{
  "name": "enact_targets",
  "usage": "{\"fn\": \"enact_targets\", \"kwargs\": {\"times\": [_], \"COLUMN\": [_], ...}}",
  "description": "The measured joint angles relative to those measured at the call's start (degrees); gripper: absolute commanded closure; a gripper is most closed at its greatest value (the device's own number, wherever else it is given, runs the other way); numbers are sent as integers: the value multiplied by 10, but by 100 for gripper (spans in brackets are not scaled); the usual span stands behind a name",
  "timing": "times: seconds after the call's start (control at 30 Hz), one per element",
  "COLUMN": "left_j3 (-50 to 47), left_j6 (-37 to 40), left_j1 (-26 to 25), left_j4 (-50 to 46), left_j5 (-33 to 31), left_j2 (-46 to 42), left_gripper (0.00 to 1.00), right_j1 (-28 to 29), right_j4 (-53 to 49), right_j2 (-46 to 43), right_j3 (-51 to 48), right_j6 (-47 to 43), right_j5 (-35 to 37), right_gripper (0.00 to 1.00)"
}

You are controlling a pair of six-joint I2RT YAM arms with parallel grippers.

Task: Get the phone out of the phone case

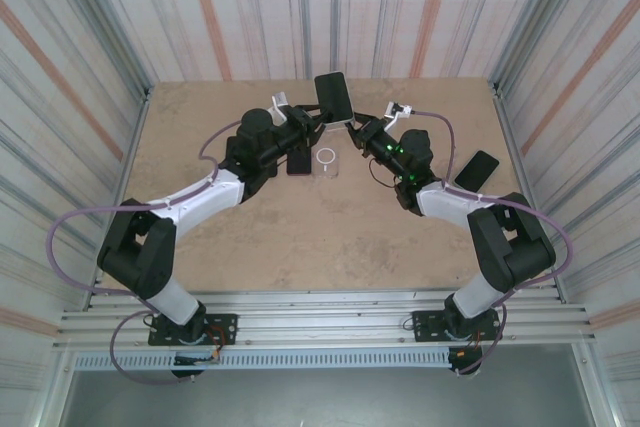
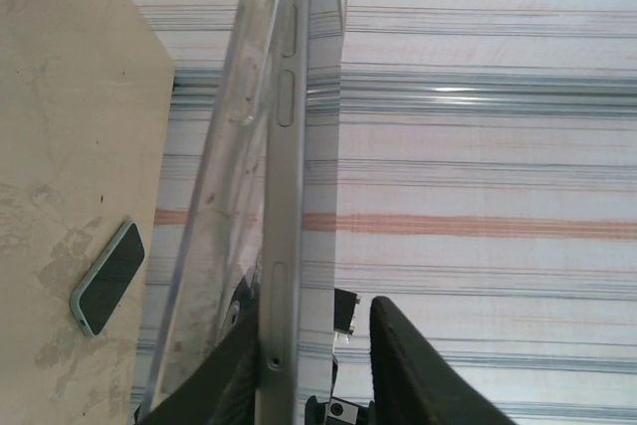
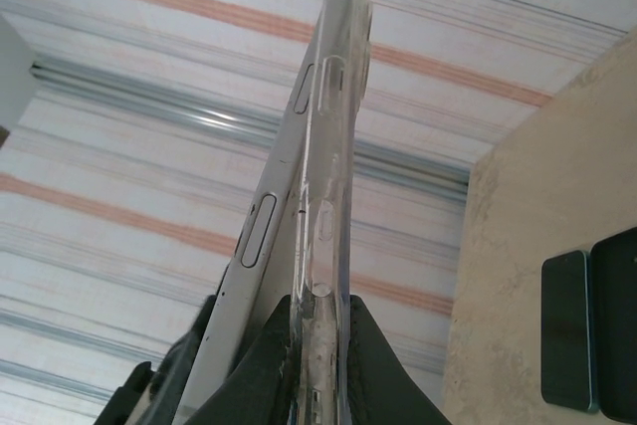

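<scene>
A silver-edged phone (image 1: 333,97) is held upright above the far middle of the table, between both grippers. In the right wrist view my right gripper (image 3: 320,301) is shut on the rim of the clear phone case (image 3: 333,146), and the phone (image 3: 264,226) leans out of it to the left. In the left wrist view the case (image 2: 239,126) peels away left of the phone's edge (image 2: 287,146). My left gripper (image 2: 314,311) straddles the phone's lower end. One finger rests against the phone, while the other finger (image 2: 408,365) stands apart with a gap.
On the table under the grippers lie a dark phone (image 1: 298,162) and an empty clear case with a white ring (image 1: 326,159). Another dark phone (image 1: 477,169) lies at the right. Striped walls enclose the table on three sides.
</scene>
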Motion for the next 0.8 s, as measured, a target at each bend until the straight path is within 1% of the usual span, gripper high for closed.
{"fn": "enact_targets", "kwargs": {"times": [0.13,0.3,0.57,0.8], "left_j3": [3,7,19,19], "left_j6": [1,5,7,7], "left_j1": [0,0,-16,-43], "left_j4": [-6,-4,-13,-12], "left_j5": [1,5,15,22], "left_j2": [1,1,3,7], "left_gripper": [89,100,100,100], "right_j1": [0,-1,-16,-77], "right_j4": [8,2,-91,-139], "right_j2": [0,-3,-41,-51], "right_j3": [0,0,-4,-33], "right_j6": [0,-3,-62,-106], "right_j5": [-2,-2,19,43], "right_gripper": [100,100,100,100]}}
